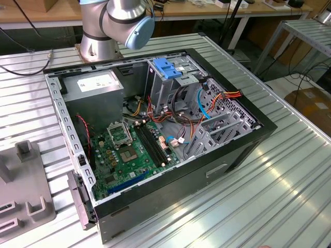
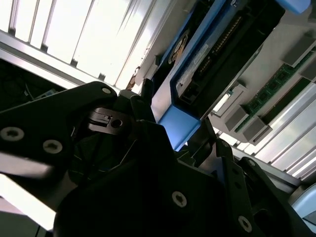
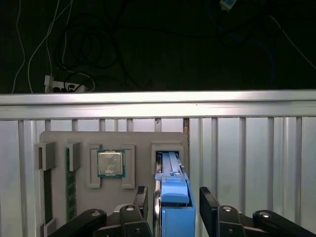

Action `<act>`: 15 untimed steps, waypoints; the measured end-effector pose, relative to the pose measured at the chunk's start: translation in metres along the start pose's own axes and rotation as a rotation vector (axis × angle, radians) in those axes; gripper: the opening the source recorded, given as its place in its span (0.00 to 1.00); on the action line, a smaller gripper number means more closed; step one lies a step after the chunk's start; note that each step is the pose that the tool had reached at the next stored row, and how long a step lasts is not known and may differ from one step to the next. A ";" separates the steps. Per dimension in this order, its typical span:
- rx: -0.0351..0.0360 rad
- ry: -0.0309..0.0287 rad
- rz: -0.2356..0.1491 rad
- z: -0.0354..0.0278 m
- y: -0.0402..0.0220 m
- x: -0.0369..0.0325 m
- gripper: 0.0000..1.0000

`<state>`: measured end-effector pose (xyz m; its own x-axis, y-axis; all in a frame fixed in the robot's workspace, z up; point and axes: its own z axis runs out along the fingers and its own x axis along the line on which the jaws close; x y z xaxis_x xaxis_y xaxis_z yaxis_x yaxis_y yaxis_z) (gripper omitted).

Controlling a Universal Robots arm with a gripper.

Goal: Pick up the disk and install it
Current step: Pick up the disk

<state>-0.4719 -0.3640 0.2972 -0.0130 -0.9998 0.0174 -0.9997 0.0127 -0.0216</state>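
Note:
In the first wrist view the disk (image 3: 174, 207), grey metal in a bright blue carrier frame, stands on edge in a slot of the grey fixture tray (image 3: 143, 139). My gripper (image 3: 173, 196) is open around it, one dark finger (image 3: 141, 197) on each side and a thin gap to the blue frame. In the second wrist view the disk's blue frame (image 2: 180, 123) and connector edge run between dark parts of the gripper. In the exterior view the open computer case (image 1: 248, 139) holds a tall metal drive cage with a wide blue tab (image 1: 168, 67).
The tray also carries a processor chip (image 3: 110, 163) and memory sticks (image 3: 70, 182). The tray (image 1: 20, 191) lies on a ribbed metal table (image 1: 279, 191) to the case's left in the exterior view. Inside the case are a motherboard (image 1: 126, 150), cables and a power supply (image 1: 95, 85). The arm's base (image 1: 111, 26) stands behind it.

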 end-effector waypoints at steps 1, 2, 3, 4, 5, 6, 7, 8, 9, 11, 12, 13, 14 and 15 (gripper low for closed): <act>-0.0001 0.0000 0.000 0.0008 0.0000 0.0000 0.54; -0.0003 0.0002 0.001 0.0009 0.0000 0.0000 0.54; -0.0002 0.0001 0.001 0.0010 0.0000 0.0000 0.54; -0.0004 0.0001 0.001 0.0009 0.0000 0.0000 0.54; -0.0003 0.0001 0.001 0.0010 0.0000 0.0000 0.54; -0.0002 0.0001 0.001 0.0010 0.0000 0.0000 0.54; -0.0001 0.0001 0.001 0.0011 0.0000 0.0000 0.54; -0.0001 0.0001 0.001 0.0011 0.0000 0.0000 0.53; -0.0001 0.0001 0.001 0.0011 0.0000 0.0000 0.53; -0.0001 0.0001 0.001 0.0011 0.0000 0.0000 0.45; -0.0001 0.0001 0.001 0.0011 0.0000 0.0000 0.45; -0.0001 0.0001 0.001 0.0011 0.0000 0.0000 0.45; -0.0001 0.0001 0.001 0.0011 0.0000 0.0000 0.45; -0.0001 0.0000 0.001 0.0011 0.0000 0.0000 0.44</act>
<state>-0.4719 -0.3640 0.2961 -0.0139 -0.9998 0.0174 -0.9997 0.0135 -0.0215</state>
